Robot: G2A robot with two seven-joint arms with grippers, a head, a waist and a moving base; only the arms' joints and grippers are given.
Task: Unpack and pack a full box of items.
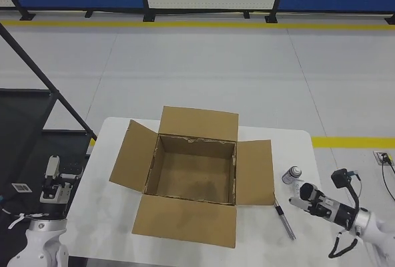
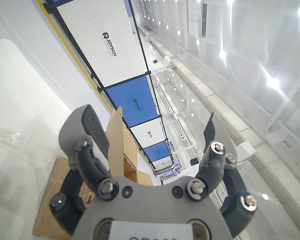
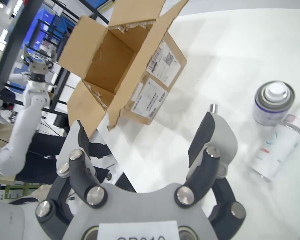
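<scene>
- The cardboard box (image 1: 192,175) stands in the middle of the table (image 1: 117,220) with all four flaps folded outward, which leaves its mouth free to reach into from above.
- The top view looks straight down onto the box floor, which is bare cardboard. Unpacking seems done, and repacking is likely the next step.
- The right wrist view adds the printed labels (image 3: 162,61) on the box's outer wall.
- Near the table's right edge, an upright spray can (image 3: 273,106) stands just beside a white bottle (image 3: 277,148) lying on its side. Both are well apart from the box, presumably set down within the right arm's range.
- A pen-like stick (image 1: 283,222) lies just beside the right flap, toward the front edge.
- The right tool (image 3: 145,126) is released, its fingers spread with nothing between them. It hangs over the table near the bottle, probably ready for a pick.
- The left tool (image 2: 150,116) is likewise released and empty. It is held off the table's left edge, seemingly parked clear of the box.
- The left wrist view adds crumpled clear plastic (image 2: 7,133) lying on the table.
</scene>
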